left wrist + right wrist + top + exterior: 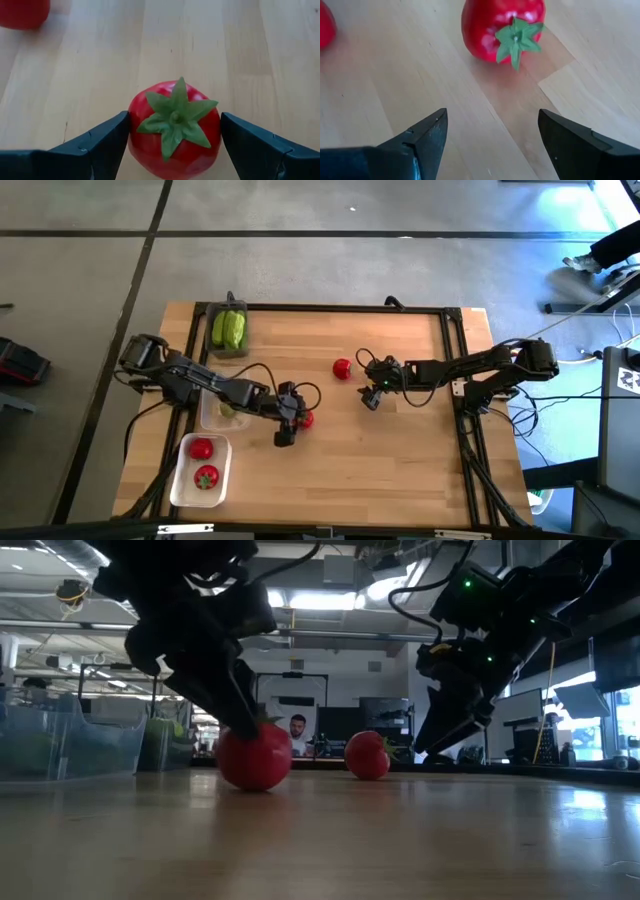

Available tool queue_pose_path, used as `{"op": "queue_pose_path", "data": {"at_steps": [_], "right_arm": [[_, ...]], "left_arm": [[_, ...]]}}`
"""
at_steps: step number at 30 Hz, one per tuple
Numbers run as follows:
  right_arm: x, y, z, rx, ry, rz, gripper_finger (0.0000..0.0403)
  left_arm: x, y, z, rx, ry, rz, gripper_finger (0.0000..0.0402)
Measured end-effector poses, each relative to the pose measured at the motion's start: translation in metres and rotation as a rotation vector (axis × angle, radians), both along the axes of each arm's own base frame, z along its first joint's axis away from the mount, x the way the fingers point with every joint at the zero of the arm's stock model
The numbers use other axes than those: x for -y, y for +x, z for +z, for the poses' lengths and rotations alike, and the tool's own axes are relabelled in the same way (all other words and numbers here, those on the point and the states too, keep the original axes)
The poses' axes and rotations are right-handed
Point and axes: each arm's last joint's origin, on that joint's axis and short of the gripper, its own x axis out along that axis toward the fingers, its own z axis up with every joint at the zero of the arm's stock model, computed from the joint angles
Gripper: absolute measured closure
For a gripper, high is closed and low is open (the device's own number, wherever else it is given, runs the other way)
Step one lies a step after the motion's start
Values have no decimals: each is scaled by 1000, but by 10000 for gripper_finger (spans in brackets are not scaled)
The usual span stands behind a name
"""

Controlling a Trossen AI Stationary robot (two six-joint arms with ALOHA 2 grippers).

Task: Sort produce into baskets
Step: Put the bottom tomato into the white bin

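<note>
Two grippers: both are at work near the middle of the high view, each with a tomato close by.
Left gripper (pixel 172 145): fingers spread, straddling a tomato (pixel 174 131) that sits on the wood between them, one finger at each flank (whether they already touch is hard to tell).
Good closing: squeeze evenly across the widest part of the tomato, below the green top, so the round body does not squirt out forward.
Right gripper (pixel 492 142): fingers spread and empty, hanging over bare wood with a second tomato (pixel 502 27) lying just ahead of them.
Good approach: move forward until that tomato sits fully between the fingers before lowering.
White basket (pixel 181 480): lower left of the high view, with two tomatoes in it, the likely home for both.
Clear basket (pixel 210 415): just above the white one, beside the left arm.
Dark basket (pixel 214 346): upper left of the table, holding green produce (pixel 228 328).
</note>
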Motion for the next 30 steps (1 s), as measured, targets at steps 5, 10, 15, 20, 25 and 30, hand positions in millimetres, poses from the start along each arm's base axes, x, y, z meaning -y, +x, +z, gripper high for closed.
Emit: {"op": "queue_pose_path", "data": {"at_steps": [5,10,15,20,25,30], "right_arm": [[0,0,0,4,-2,3,111],[0,0,0,3,-2,3,111],[0,0,0,2,-5,6,111],[0,0,0,2,-7,8,111],[0,0,0,2,-8,8,111],[0,0,0,2,-8,8,111]], "left_arm": [[1,0,-1,-8,-13,-15,98],[1,-2,-2,-27,-25,-2,98],[-1,-2,-3,-30,-37,9,120],[-3,-2,-3,-37,-40,13,180],[-2,-2,-4,-39,-40,12,193],[0,-3,-1,-27,-44,21,184]]}}
